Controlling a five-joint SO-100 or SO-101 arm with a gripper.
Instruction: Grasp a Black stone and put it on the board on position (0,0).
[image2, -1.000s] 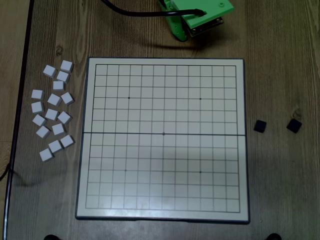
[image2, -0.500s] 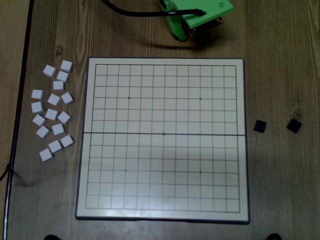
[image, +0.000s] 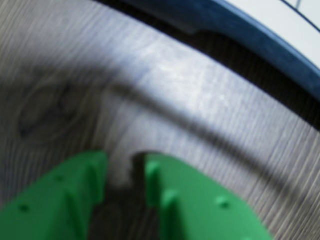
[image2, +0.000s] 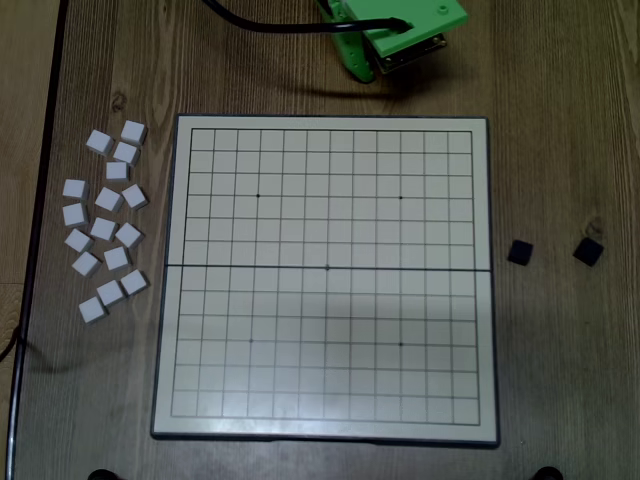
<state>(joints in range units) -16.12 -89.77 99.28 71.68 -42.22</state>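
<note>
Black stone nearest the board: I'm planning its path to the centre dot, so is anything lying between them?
Nothing visible does. In the overhead view the Black stone sits on the table just right of the board, and the grid between it and the centre dot is bare. The white blocks lie off the board's left side.

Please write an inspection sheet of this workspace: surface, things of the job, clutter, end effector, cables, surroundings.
Surface: dark wood-grain table, no spills seen.
Things of the job: two black stones lie on the table, right of the board in the overhead view; the board carries no stones; centre dot is free.
Clutter: a group of white stones left of the board.
End effector: green end effector slightly open and empty over bare table in the wrist view, beyond the board's top edge.
Cables: black cable runs to the arm at top; a thin cable at the left edge.
Surroundings: nothing seen.
</note>
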